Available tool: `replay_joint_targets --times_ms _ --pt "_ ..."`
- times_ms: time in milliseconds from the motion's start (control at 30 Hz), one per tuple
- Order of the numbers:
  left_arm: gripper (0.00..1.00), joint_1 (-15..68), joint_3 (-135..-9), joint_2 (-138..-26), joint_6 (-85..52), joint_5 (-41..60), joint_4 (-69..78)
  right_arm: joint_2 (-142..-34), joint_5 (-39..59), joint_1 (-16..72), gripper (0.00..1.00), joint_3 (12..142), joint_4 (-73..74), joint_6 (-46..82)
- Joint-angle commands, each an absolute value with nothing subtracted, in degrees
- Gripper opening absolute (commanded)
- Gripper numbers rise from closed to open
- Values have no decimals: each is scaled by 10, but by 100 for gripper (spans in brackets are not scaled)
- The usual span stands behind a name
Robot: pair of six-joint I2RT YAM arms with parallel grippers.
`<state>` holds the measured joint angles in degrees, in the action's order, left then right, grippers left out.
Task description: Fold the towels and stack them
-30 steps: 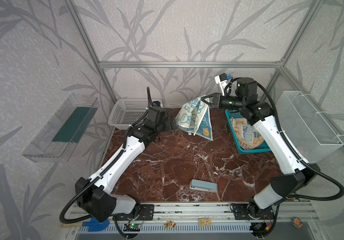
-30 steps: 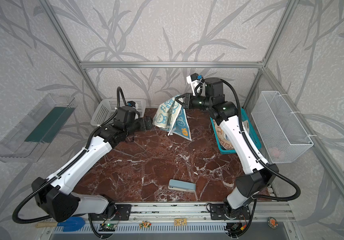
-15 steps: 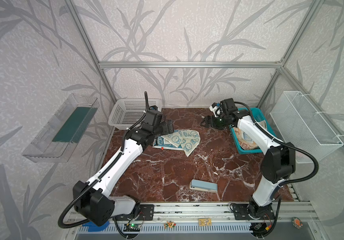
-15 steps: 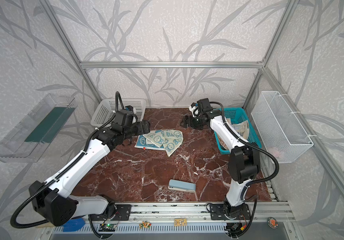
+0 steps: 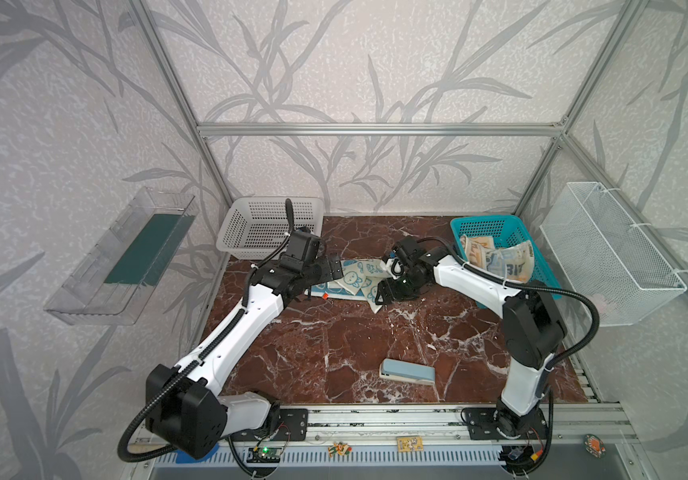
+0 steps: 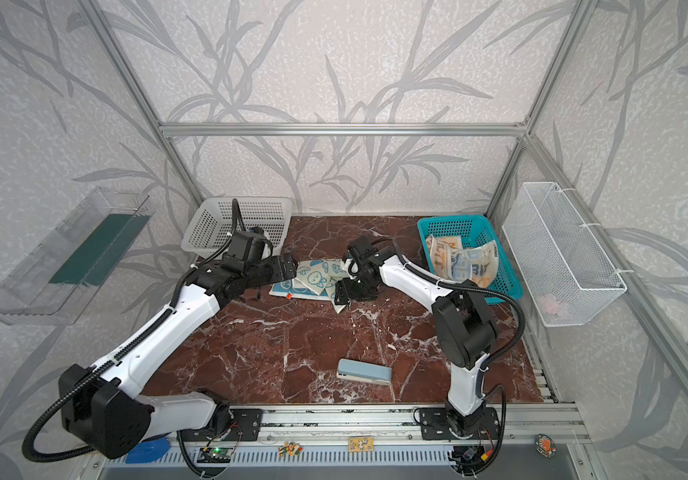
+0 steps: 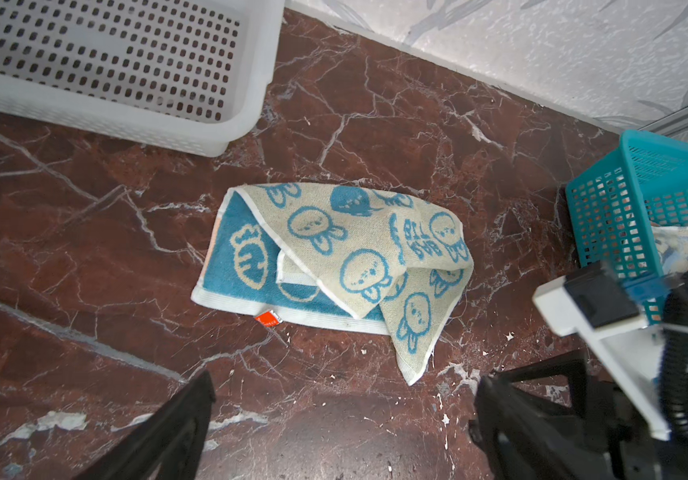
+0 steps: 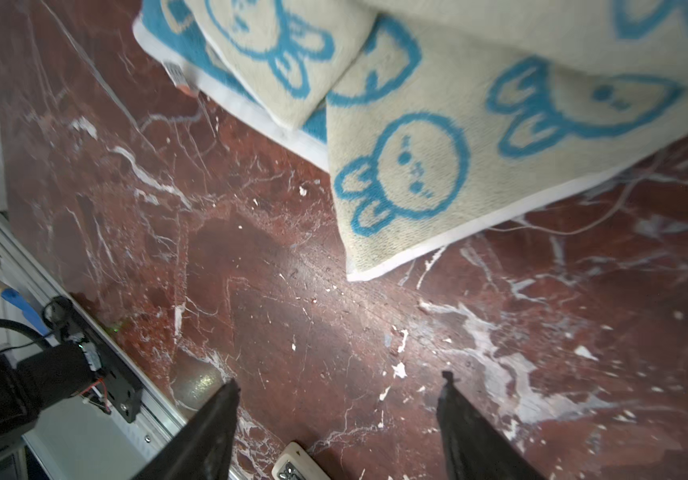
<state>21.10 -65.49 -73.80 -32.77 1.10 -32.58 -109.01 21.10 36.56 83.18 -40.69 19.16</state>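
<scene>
Farthest out from the left gripper (image 5: 331,270), on the wall side, a clear tray (image 5: 126,257) hangs. A white basket (image 5: 267,224) sits just behind that gripper's wrist. The left gripper hovers well above the marble tabletop (image 5: 334,345). In the left wrist view its fingers (image 7: 176,428) are spread wide with nothing between them.

The cream-and-blue towel (image 7: 334,257) lies directly ahead of the left gripper (image 7: 344,380), loosely doubled over on the marble. Its blue underside shows on the side nearer the white basket (image 7: 105,62), and a small orange tag (image 7: 268,319) sticks out at the edge. In both top views this towel (image 6: 313,280) lies between the two grippers.

The right gripper (image 5: 383,291) is down at the towel's far corner. In the right wrist view its jaws stand apart and empty over bare marble (image 8: 339,381). The towel's pointed corner (image 8: 458,124) lies just beyond the fingertips, not touching them.

Behind the right gripper's forearm sits a teal basket (image 5: 496,226) holding the two other towels (image 5: 496,262), crumpled together. Beyond it a wire basket (image 5: 608,249) hangs on the wall. A pale blue block (image 5: 406,372) lies well apart from both grippers, toward the front rail.
</scene>
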Motion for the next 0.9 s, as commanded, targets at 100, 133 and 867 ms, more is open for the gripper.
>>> replay_joint_targets --times_ms 100,133,867 --pt "99 182 -637 -727 -368 72 -322 -1161 135 406 65 898 -448 221" --pt "99 174 -629 -730 -377 89 -316 -1167 133 408 63 899 -440 226" --pt "99 136 -585 -760 -416 177 -305 -1267 60 419 34 975 -480 250"
